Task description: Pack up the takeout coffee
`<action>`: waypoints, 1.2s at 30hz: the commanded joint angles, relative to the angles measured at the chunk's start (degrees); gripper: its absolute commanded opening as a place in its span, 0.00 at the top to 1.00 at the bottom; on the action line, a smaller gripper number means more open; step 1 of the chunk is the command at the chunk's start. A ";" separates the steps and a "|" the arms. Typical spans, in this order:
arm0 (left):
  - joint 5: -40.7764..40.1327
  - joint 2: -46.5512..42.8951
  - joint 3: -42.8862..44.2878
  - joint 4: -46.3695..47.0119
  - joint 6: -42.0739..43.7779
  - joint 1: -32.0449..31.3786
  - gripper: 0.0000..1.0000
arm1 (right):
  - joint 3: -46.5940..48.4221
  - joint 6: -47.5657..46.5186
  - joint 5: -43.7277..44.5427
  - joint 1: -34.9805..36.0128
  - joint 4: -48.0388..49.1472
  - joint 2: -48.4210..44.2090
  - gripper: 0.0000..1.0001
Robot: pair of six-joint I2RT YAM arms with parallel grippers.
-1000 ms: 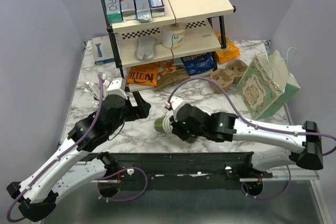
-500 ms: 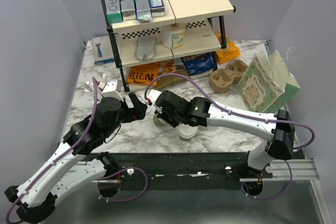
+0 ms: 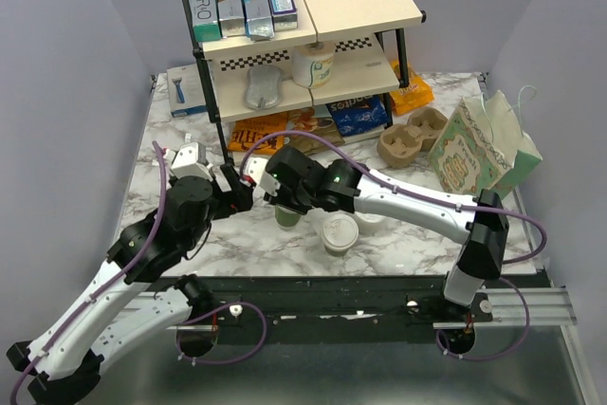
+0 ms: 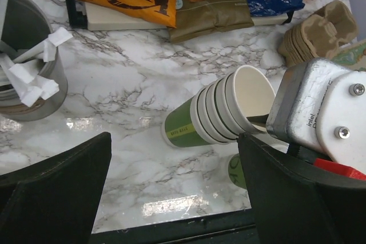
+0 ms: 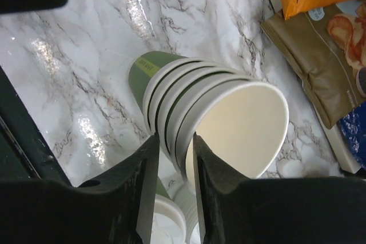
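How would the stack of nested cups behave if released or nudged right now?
The stack of nested cups leans steeply, base apparently on the table, so released it would probably tip. Round and tapered, it would likely roll in a curve. The right gripper straddles only the top rim; lifting there might dent thin paper or slide cups apart.

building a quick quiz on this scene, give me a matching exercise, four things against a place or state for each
Things:
1 stack
2 lidded cup
3 carrier
4 left gripper

Place or state:
a beside the bag
b open, empty
c tilted, no lid
d upright, white lid on

Pairs: 1-c, 2-d, 3-a, 4-b
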 commanded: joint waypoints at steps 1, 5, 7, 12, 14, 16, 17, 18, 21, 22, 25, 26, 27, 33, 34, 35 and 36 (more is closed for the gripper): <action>-1.90 -1.92 1.67 -3.52 -0.39 -0.24 0.01 | 3.36 -2.40 2.26 -0.54 0.69 3.43 0.58; -3.39 -3.42 1.94 -4.92 -1.00 -0.24 0.01 | 4.16 -1.87 0.34 -0.72 0.34 3.70 0.57; -4.27 -3.86 1.94 -5.45 -1.27 -0.24 0.01 | 2.85 -1.17 -2.47 -0.72 0.33 3.00 0.58; -5.07 -3.69 2.20 -5.98 -1.27 -0.24 0.01 | -1.02 -1.78 -1.78 -0.81 2.88 2.03 0.70; -5.33 -3.69 1.94 -5.89 -1.35 -0.24 0.01 | -1.29 -2.31 0.06 -0.81 4.63 2.20 0.71; -5.42 -3.60 1.77 -5.80 -1.70 -0.24 0.01 | -0.59 -2.75 4.28 -0.72 6.39 2.64 0.72; -5.24 -3.69 1.59 -5.72 -1.71 -0.24 0.01 | 0.20 -2.92 5.51 -0.72 6.92 3.17 0.73; -5.24 -3.60 1.59 -5.72 -1.88 -0.24 0.01 | 0.64 -3.62 6.56 -0.81 7.36 3.43 0.73; -4.63 -3.25 1.41 -5.45 -1.97 -0.24 0.01 | 1.78 -5.82 6.57 -0.90 8.24 4.84 0.72; -4.45 -3.16 1.41 -5.45 -1.97 -0.24 0.01 | 2.22 -6.26 6.57 -0.90 8.42 5.28 0.72; -4.28 -3.16 1.50 -5.28 -1.88 -0.24 0.01 | 3.63 -7.41 7.71 -1.25 8.77 6.77 0.71; -4.28 -3.33 1.41 -5.28 -1.80 -0.24 0.01 | 3.98 -7.58 8.15 -1.51 8.95 7.30 0.71; -4.28 -3.16 1.41 -5.28 -1.79 -0.24 0.01 | 4.33 -7.76 9.11 -1.69 9.04 7.82 0.71; -4.19 -3.16 1.06 -5.01 -2.06 -0.24 0.01 | 5.39 -8.55 10.62 -2.65 10.44 8.36 0.69; -4.10 -3.07 1.15 -4.93 -2.06 -0.24 0.01 | 5.39 -8.55 10.53 -2.74 10.62 8.36 0.68; -4.10 -2.90 1.15 -4.92 -2.06 -0.24 0.01 | 5.39 -8.55 10.44 -2.74 10.62 8.27 0.66; -4.01 -2.90 1.23 -4.92 -2.06 -0.24 0.01 | 5.48 -8.46 10.70 -2.74 10.71 8.18 0.65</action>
